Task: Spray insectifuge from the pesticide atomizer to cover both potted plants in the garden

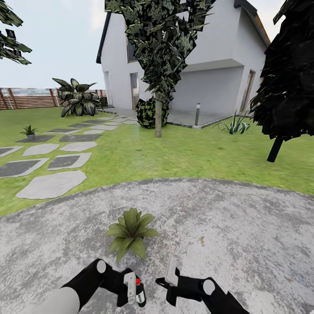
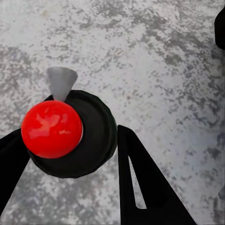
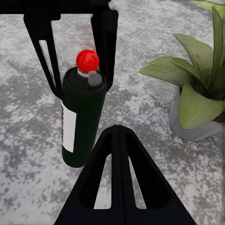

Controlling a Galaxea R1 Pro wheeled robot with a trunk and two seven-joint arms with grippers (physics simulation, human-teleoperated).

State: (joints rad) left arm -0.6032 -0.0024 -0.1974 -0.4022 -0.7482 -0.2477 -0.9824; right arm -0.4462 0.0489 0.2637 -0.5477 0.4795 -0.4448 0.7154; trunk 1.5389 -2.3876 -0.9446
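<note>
The pesticide atomizer (image 1: 138, 293), a dark green bottle with a pale stripe, a red ball top and a grey nozzle, hangs just above the grey patio. My left gripper (image 1: 133, 288) is shut on it; in the left wrist view its black fingers (image 2: 145, 183) flank the atomizer (image 2: 89, 136). One potted plant (image 1: 131, 233) stands on the patio just ahead of both grippers, and its grey pot (image 3: 187, 124) sits to the side of the atomizer (image 3: 82, 117) in the right wrist view. The second potted plant (image 1: 29, 131) is far off on a stepping stone. My right gripper (image 1: 171, 271) is shut and holds nothing.
The round patio (image 1: 244, 235) borders the lawn (image 1: 183, 152). Stepping stones (image 1: 52, 183) lead left toward the wooden fence (image 1: 26, 98) and a big dark shrub (image 1: 78, 98). A tree trunk (image 1: 158, 117), another dark tree (image 1: 288, 87) and a white house (image 1: 209, 65) stand beyond.
</note>
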